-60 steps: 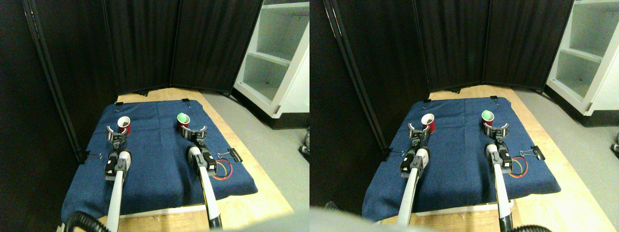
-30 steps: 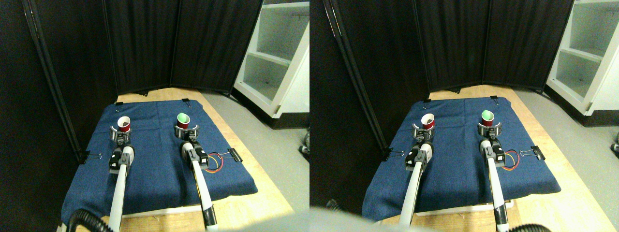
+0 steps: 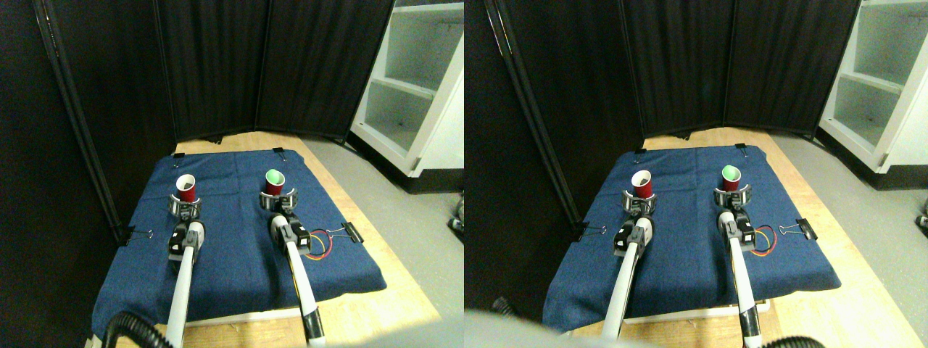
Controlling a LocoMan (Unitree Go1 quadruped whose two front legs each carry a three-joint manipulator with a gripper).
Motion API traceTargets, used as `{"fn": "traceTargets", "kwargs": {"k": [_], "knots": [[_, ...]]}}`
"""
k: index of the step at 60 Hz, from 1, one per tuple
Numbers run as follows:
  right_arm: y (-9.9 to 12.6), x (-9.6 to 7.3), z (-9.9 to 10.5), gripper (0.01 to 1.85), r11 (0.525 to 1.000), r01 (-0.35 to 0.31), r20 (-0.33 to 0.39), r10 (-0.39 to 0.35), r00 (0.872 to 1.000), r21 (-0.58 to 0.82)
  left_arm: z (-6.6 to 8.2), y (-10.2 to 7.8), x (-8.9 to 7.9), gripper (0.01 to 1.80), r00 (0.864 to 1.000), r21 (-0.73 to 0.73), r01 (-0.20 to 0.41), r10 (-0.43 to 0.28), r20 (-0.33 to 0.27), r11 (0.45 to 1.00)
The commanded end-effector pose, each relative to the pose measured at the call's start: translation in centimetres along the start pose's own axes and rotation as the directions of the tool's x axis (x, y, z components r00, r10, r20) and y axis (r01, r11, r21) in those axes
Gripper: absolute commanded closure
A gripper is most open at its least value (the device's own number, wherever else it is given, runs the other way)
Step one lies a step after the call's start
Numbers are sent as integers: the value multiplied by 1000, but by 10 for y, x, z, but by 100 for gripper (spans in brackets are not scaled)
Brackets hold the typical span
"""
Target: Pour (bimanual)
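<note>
Two red cups stand upright on a blue cloth (image 3: pixel 239 254) that covers a wooden table (image 3: pixel 391 290). The white-lined cup (image 3: pixel 186 188) is on the robot's left side of the cloth, and the green-lined cup (image 3: pixel 273 182) is on its right side, with a wide patch of bare cloth between them. Each cup has its own arm right in front of it. The left gripper (image 3: pixel 185 206) sits at the bottom of the white-lined cup, with its jaws curved around the near side of the cup's base. The right gripper (image 3: pixel 278 200) sits the same way at the bottom of the green-lined cup. The jaws look like they are hugging the cups, but the grippers are tiny here, so whether they are squeezing tight or just resting around the cups cannot be told. Each cup lies straight ahead of its gripper, just past it, and points straight up, so the jaws meet it from the side. To pour, one cup will probably have to be lifted, carried across the cloth to the other cup, and tipped over it. Some red and yellow wires (image 3: pixel 319 245) lie on the cloth close to the right arm.
</note>
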Motion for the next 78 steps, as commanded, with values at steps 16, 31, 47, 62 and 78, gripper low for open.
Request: {"fn": "traceTargets", "kwargs": {"k": [16,31,47,62,78], "knots": [[-2,7,7,93,998,7,34,-9,999,65,2,-4,11,71,999,-41,49,-48,3,998],[-4,13,9,92,995,0,44,-5,999,95,2,-9,19,69,999,-54,48,-48,4,997],[-1,21,10,90,997,18,74,-24,997,71,-1,-15,25,72,999,-85,47,-48,-4,995],[5,29,4,86,999,21,69,-23,997,37,-5,-15,28,70,999,-104,42,-43,-11,994],[5,39,4,88,994,33,76,-41,996,100,-6,-12,29,66,999,-109,37,-38,-8,993]]}}
